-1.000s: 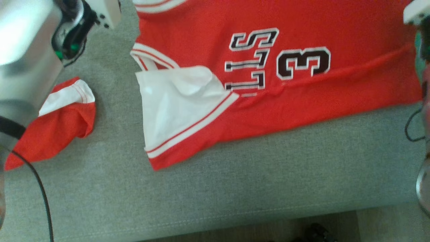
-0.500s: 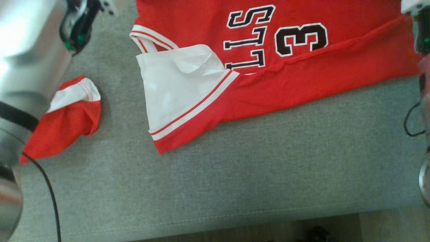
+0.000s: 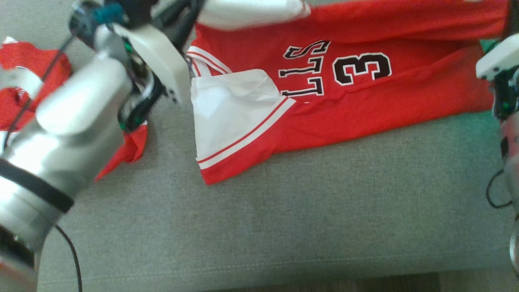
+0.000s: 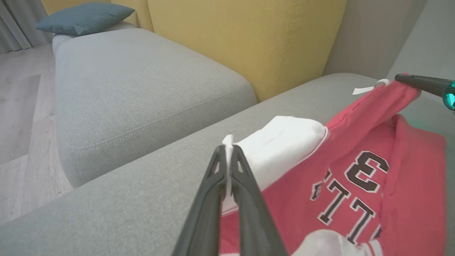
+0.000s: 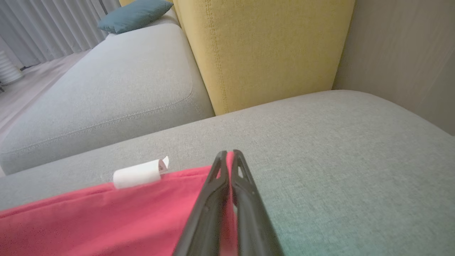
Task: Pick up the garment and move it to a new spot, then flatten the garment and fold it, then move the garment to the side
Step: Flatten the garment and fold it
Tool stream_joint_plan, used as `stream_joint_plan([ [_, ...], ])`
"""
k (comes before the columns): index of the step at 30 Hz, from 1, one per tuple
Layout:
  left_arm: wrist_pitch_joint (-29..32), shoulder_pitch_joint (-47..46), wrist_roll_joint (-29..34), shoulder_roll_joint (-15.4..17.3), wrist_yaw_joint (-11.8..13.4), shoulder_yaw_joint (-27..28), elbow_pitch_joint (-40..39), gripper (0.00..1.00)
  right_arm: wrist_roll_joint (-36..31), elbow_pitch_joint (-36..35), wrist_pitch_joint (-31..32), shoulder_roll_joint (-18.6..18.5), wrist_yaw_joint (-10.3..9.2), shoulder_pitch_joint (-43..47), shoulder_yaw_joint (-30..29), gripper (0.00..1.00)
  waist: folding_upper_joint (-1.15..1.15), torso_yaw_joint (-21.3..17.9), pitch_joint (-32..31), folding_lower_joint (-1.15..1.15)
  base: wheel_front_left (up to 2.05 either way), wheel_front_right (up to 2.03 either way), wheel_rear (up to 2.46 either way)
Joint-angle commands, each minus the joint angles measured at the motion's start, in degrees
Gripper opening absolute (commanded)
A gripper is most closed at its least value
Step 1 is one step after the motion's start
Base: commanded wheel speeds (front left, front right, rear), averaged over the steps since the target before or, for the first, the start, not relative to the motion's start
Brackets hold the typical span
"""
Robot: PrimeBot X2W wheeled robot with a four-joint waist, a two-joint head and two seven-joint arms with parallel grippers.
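A red jersey (image 3: 365, 105) with black "3" and letters and a white sleeve panel (image 3: 227, 117) lies spread on the grey sofa seat (image 3: 284, 227). Its far edge is raised as a taut red band (image 3: 405, 16). My left gripper (image 4: 227, 149) is shut on the white sleeve corner (image 4: 280, 142), held above the seat. My right gripper (image 5: 229, 154) is shut on the red hem (image 5: 142, 213), beside a white tag (image 5: 140, 172). The left wrist view catches the right gripper's finger (image 4: 419, 83) at the band's other end.
A crumpled red-and-white cloth (image 3: 24, 69) lies at the left, partly under my left arm (image 3: 73, 129). A yellow back cushion (image 5: 263, 49) stands behind the seat. A second grey seat (image 4: 135, 81) with a teal pillow (image 4: 85, 16) lies beyond. The sofa's front edge (image 3: 259, 271) runs below.
The head camera has shifted. My left arm has swung into the head view, and the jersey's far edge now stands lifted between both grippers.
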Motion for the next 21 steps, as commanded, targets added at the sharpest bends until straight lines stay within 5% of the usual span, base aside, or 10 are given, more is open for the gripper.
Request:
stream_joint_plan([
  [1, 0.33, -0.94, -0.23, 2.37, 0.48, 1.51, -2.03, 0.0, 0.36, -1.44, 0.56, -1.25, -0.04, 0.8, 1.2, 0.0, 0.0, 0.69, -1.24, 0.0, 0.0, 0.0, 0.0],
  [12, 3.78, 7.91, -2.06, 7.38, 3.95, -1.04, -16.01, 0.0, 2.18, -1.14, 6.03, -5.02, -0.04, 5.88, 6.01, 0.0, 0.0, 1.12, -4.49, 0.0, 0.0, 0.0, 0.0],
  [21, 8.54, 12.44, -2.44, 10.28, 3.51, -4.21, -22.87, 0.0, 3.93, -2.25, 10.94, -5.91, -0.04, 8.61, 9.63, 0.0, 0.0, 0.9, -5.32, 0.0, 0.0, 0.0, 0.0],
])
